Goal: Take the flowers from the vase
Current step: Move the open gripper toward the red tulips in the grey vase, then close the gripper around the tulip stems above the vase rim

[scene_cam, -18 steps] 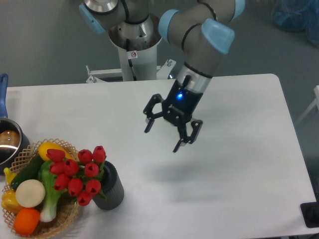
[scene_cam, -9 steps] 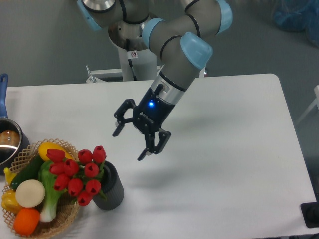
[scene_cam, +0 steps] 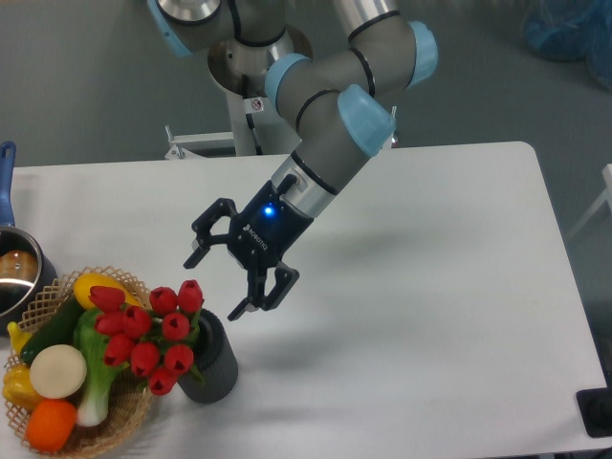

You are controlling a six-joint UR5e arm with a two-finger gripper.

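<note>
Here the arm slants down-left; gripper (scene_cam: 212,284) fingers spread apart, just above the flowers (scene_cam: 151,335); nothing held.

A wicker basket (scene_cam: 124,421) sat at the white table's (scene_cam: 430,287) front left corner, filled with vegetables and fruit, including an orange (scene_cam: 50,424). Behind it, at the left edge, stood a metal pot (scene_cam: 17,277) with a blue handle (scene_cam: 6,182).

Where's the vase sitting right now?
The vase stands near the table's front-left corner in the camera view, right beside the wicker basket, holding the flowers; the open gripper hangs just above and right of it.
</note>
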